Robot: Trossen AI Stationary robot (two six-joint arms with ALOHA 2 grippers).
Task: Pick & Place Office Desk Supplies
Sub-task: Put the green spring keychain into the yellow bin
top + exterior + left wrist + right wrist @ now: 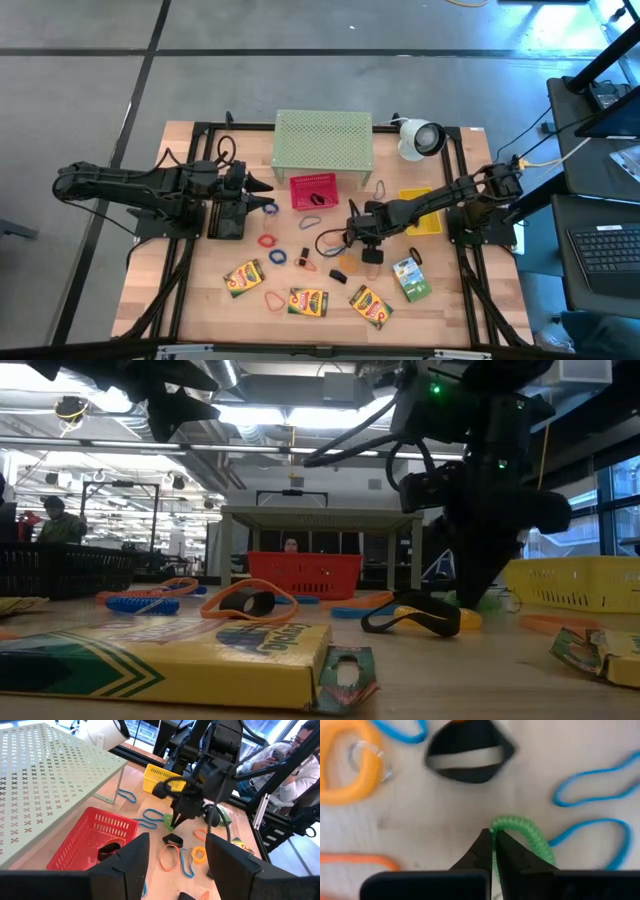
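My right gripper (pixel 352 232) (pixel 493 840) points down at the table's middle and is shut on a green coiled band (pixel 522 832) (pixel 168 821), which lies among loose bands. A black loop (pixel 469 756) (pixel 415 616), an orange ring (pixel 350 767) and blue bands (pixel 592 785) lie flat around it. Three yellow-and-green crayon boxes (pixel 243 277) (pixel 307 301) (pixel 370 306) lie near the table's near edge. My left gripper (pixel 262 185) (pixel 175 865) hovers open left of the red basket (pixel 314 190), touching nothing. My right gripper pinches the green coiled band at the near arc of its loop (pixel 496 826), between the ends of its two fingers. The fingers come from above, pointing down. The rest of the loop (pixel 540 845) seems to lie on the table beside the fingertips.
A pale green mesh stand (pixel 323 140) and a white round device (pixel 422 138) stand at the far edge. The red basket (pixel 100 832) holds a black loop (pixel 111 851). A yellow basket (pixel 425 205) sits under my right arm. A green-and-white box (pixel 411 277) lies at the near right.
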